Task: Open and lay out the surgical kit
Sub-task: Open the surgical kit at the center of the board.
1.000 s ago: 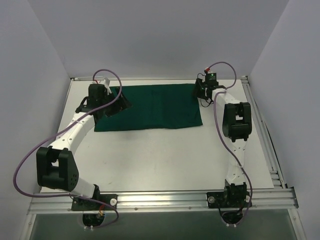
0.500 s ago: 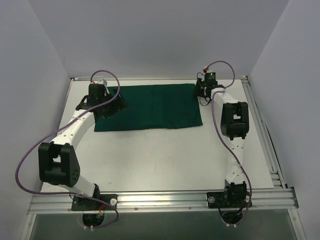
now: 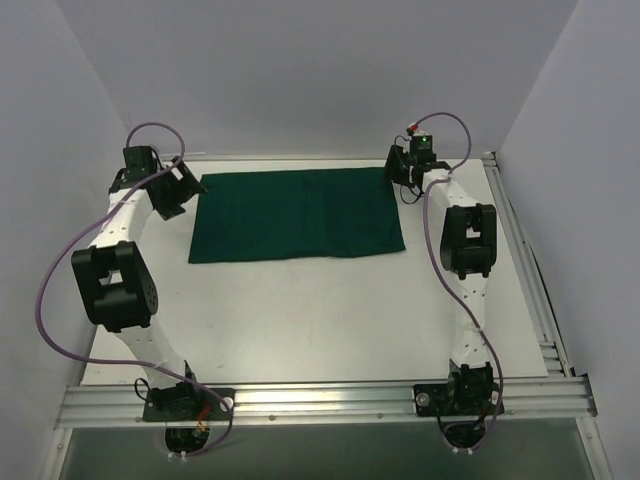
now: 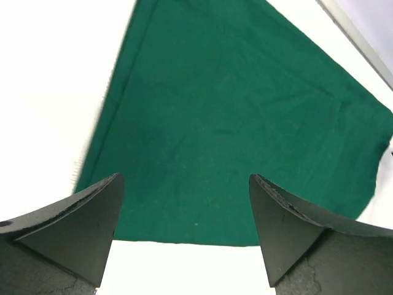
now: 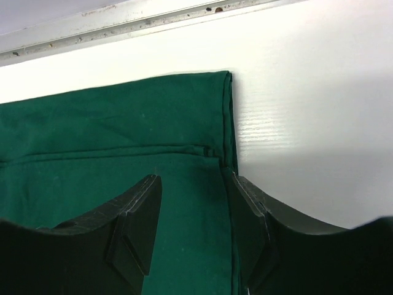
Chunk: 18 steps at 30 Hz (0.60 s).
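Note:
The surgical kit shows only as a dark green cloth [image 3: 300,215] lying flat as a wide rectangle on the far half of the white table; no instruments are visible. My left gripper [image 3: 172,197] hovers just off the cloth's left edge. In the left wrist view it [image 4: 185,178] is wide open, with the cloth [image 4: 233,123] beyond its tips and nothing between them. My right gripper [image 3: 403,183] is at the cloth's far right corner. In the right wrist view its jaws [image 5: 193,178] stand apart over the folded right hem of the cloth [image 5: 110,123].
A metal rail [image 5: 123,24] runs along the table's far edge, just behind the cloth. Another rail [image 3: 520,250] borders the right side. Grey walls close in on three sides. Bare white tabletop [image 3: 300,320] lies between the cloth and the arm bases.
My left arm has swung back to the left, off the cloth's left end toward the far left corner. The cloth's left edge now shows uncovered. The right gripper stays at its corner.

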Motion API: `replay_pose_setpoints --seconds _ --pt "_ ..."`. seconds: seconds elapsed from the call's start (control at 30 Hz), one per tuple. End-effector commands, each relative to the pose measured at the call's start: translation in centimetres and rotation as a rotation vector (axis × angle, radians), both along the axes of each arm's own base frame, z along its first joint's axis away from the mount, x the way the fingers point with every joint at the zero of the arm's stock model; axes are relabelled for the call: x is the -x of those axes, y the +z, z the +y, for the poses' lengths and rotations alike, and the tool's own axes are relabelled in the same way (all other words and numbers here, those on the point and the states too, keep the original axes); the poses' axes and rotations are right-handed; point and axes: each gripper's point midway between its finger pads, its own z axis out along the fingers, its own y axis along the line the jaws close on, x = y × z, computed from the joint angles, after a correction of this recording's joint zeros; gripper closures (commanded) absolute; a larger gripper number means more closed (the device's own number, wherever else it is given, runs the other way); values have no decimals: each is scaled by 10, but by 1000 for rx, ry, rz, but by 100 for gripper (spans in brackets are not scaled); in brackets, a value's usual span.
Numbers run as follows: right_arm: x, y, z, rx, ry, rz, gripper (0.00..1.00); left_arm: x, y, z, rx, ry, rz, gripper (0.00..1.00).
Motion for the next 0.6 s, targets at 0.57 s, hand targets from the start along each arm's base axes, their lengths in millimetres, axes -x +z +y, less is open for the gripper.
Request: replay_pose_setpoints --seconds 0.57 --pt "-31 29 2 -57 -1 -117 48 17 -6 -51 193 -120 -104 7"
